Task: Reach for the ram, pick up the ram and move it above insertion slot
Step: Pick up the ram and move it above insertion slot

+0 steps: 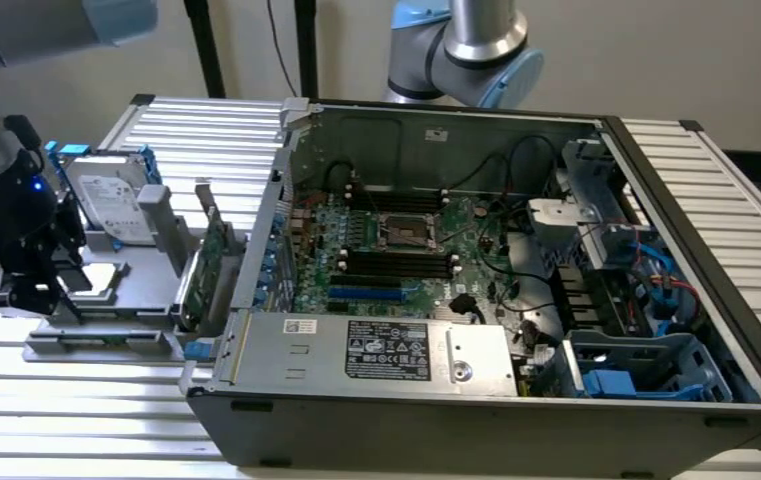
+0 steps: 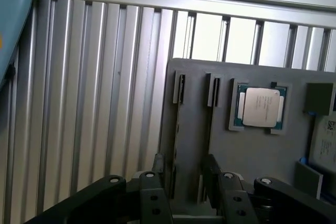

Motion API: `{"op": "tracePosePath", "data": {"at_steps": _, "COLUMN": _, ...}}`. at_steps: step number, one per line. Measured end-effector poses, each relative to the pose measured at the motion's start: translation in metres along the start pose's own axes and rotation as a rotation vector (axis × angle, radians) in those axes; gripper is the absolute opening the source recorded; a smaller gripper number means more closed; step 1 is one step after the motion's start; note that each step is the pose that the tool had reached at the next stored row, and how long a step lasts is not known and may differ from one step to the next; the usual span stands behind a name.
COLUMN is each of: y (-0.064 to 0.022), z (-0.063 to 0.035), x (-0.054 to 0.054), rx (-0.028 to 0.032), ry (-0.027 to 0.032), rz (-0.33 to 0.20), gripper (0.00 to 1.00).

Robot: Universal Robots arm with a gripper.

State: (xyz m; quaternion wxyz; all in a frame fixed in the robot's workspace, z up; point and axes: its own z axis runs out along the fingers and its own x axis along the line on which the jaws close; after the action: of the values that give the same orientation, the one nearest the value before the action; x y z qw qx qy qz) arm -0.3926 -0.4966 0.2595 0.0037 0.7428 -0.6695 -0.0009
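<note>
Claw (image 2: 184,160) agape over gray tray (image 2: 257,156)

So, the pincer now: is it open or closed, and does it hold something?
The pincer: open, holding nothing, above the gray tray.

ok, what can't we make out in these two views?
- Ram: in the wrist view, the fixture slots are seen edge-on and dark; can't tell if either holds it.
- Fixture, exterior view: its left part is hidden behind the end effector.
- Power supply label, exterior view: text too small to read.
</note>
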Motion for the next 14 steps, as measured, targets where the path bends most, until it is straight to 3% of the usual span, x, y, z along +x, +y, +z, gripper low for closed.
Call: {"op": "tracePosePath", "data": {"at_steps": 14, "y": -0.0019, "z": 0.0255, "x": 0.003, "rx": 0.0000, "ry": -0.0003, "rz": 0.008, "gripper": 0.42}}
